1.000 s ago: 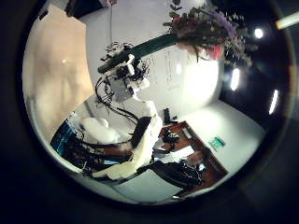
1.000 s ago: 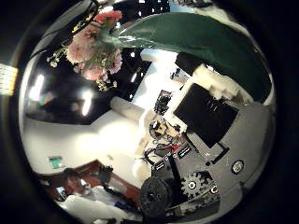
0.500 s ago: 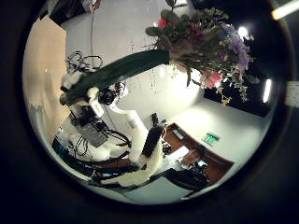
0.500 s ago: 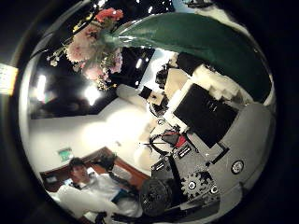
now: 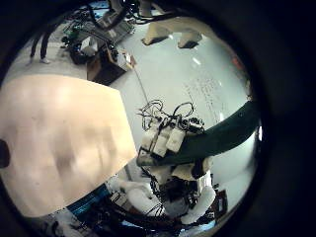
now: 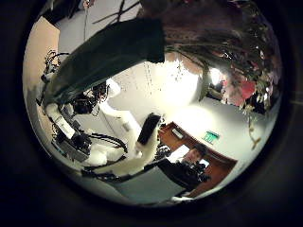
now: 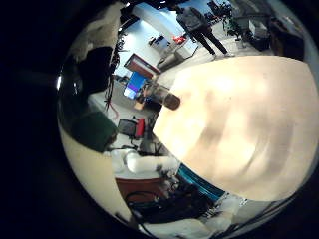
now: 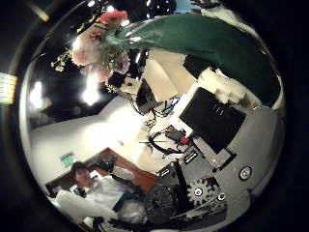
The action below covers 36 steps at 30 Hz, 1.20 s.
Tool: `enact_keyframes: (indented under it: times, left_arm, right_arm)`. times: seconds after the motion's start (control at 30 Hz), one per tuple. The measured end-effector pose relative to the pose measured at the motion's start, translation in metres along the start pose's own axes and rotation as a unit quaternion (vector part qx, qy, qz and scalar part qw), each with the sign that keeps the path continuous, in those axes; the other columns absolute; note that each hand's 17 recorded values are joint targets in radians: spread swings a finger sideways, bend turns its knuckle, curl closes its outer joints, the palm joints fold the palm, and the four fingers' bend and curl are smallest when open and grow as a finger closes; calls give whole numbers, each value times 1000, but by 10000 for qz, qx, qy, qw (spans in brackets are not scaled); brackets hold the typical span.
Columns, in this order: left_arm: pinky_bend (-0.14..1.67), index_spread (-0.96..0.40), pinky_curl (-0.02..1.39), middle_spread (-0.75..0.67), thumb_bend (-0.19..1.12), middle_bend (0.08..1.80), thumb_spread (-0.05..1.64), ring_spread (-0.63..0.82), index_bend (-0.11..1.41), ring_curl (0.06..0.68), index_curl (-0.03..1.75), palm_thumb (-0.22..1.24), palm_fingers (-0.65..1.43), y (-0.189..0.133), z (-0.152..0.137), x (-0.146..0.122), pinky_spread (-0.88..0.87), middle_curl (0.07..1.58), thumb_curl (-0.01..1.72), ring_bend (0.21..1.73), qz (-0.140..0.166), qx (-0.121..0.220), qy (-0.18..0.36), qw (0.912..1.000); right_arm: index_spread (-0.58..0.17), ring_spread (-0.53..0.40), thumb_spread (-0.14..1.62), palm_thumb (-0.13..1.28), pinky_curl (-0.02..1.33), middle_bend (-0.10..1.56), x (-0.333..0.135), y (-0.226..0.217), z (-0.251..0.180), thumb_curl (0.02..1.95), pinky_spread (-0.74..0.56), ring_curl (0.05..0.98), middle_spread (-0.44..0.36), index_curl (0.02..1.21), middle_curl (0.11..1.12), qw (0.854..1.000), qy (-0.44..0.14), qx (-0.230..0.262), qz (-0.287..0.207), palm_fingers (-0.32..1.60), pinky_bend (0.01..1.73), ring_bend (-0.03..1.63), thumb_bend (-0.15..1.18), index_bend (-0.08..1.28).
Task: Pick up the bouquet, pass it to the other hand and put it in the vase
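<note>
In the right thumb side palm view, the bouquet's flowers (image 8: 92,43) stick out beyond its long wrapped stem (image 8: 198,39), which runs close across my right palm. My right hand's fingers (image 8: 227,116) curl beside the stem and hold it. In the left thumb side palm view, the stem (image 6: 104,57) and flowers (image 6: 222,52) fill much of the picture, very close to my left palm, with the right hand (image 6: 71,109) gripping the stem's end. The left little finger side palm view shows that hand (image 5: 168,140) on the stem (image 5: 225,133).
The table top (image 7: 244,110) lies below the right palm, with a small dark object (image 7: 171,101) standing near its edge. The table also shows in the left little finger side palm view (image 5: 59,138).
The bouquet has grown much larger in the left thumb side palm view, so the left palm has come close to it. The left hand now shows beside the stem in the right thumb side view.
</note>
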<state>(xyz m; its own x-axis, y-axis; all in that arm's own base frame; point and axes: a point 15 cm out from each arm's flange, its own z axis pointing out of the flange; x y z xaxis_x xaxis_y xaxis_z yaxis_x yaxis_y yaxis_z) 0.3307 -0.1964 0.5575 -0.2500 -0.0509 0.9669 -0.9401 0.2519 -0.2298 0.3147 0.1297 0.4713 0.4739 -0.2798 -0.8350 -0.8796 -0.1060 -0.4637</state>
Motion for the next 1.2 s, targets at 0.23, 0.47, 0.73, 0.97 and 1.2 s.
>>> enact_keyframes:
  times: [0.23, 0.47, 0.73, 0.97, 1.2]
  left_arm:
    - [794, 60, 157, -131, -24, 661, 910, -2, 161, 249, 259, 323, 571, 1, 12, 8, 121, 520, 333, 816, -204, -85, 279, 9994]
    - [1131, -206, 286, -369, 37, 853, 970, -405, 305, 376, 333, 560, 1222, 2, 15, 25, -437, 650, 373, 1115, -463, -199, 898, 9947]
    - [1375, -474, 428, -461, 131, 1075, 1010, -420, 771, 505, 569, 868, 1250, -8, 1, 22, -482, 787, 513, 1357, -388, 269, 1045, 9934]
    - [1459, -563, 496, -469, 125, 1180, 1032, -399, 909, 557, 717, 932, 1164, -12, -20, 42, -460, 838, 596, 1466, 89, 619, 736, 9953]
    - [1484, -601, 535, -465, 93, 1219, 1047, -387, 927, 572, 823, 944, 1126, -19, -66, 62, -452, 855, 653, 1504, 541, 1121, 144, 9921]
  right_arm:
    - [-201, -179, 745, 1238, 1057, 1421, -5, 3, 17, 1385, -167, 665, -94, 791, 693, 9997, 14, -256, -57, 1150, 1158, 1474, 58, 1226]
    - [-200, -178, 718, 1230, 1078, 1422, 10, -3, 14, 1417, -165, 665, -94, 788, 692, 9994, 327, -112, 75, 1149, 1145, 1469, 71, 1229]
    - [-204, -179, 742, 1097, 1056, 1384, 19, -11, 9, 1259, -192, 648, -97, 774, 679, 9984, 504, 109, 225, 1125, 1110, 1429, -47, 1185]
    - [-250, -198, 823, 999, 915, 1187, 45, 12, 21, 1038, -339, 584, -105, 694, 613, 9970, 329, 80, 693, 887, 1053, 1325, -39, 806]
    - [-320, -212, 869, 914, 856, 928, 49, 11, 17, 861, -293, 523, -119, 602, 536, 9964, 356, 142, 752, 286, 963, 1182, -44, 505]
